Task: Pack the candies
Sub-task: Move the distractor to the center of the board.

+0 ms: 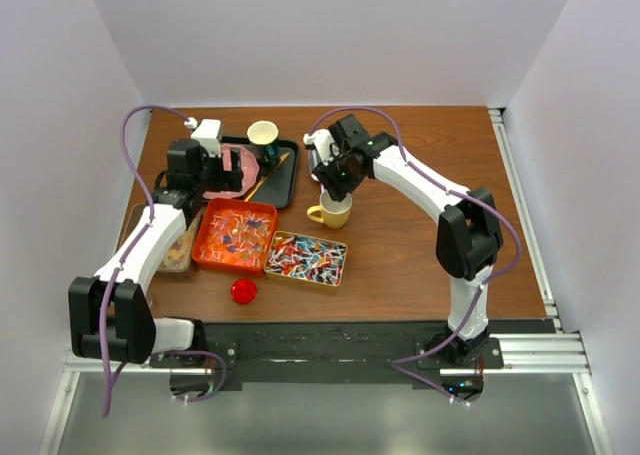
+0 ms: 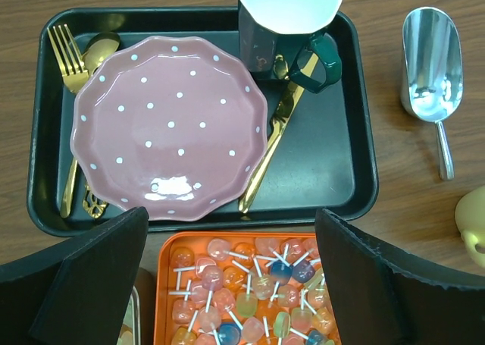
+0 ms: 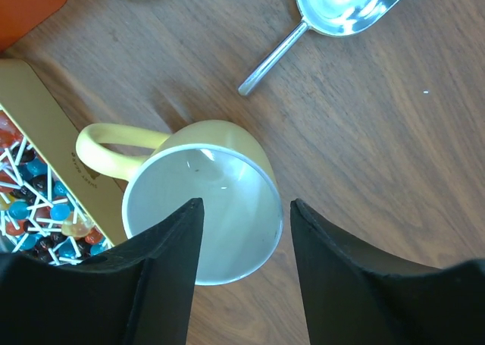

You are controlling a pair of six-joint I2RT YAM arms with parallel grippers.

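Pastel candies on white sticks [image 2: 250, 292] fill an orange tray [image 1: 206, 245], which also shows in the left wrist view [image 2: 163, 284]. Red and blue candies [image 1: 306, 257] lie in a gold tin [image 3: 45, 125]. More pale candies sit in a tin [image 1: 180, 250] at the left. My left gripper [image 2: 227, 284] is open and empty, above the orange tray's far edge and next to the pink plate [image 2: 170, 125]; it also shows in the top view [image 1: 208, 165]. My right gripper [image 3: 246, 205] is open and empty, above an empty yellow mug [image 3: 201, 201], in the top view [image 1: 335, 180].
A black tray [image 2: 345, 170] holds the plate, a dark mug [image 2: 284, 26], a gold fork [image 2: 67, 57], spoon and knife. A silver scoop [image 2: 432, 64] lies on the table to its right. A small red disc [image 1: 243, 291] sits near the front edge.
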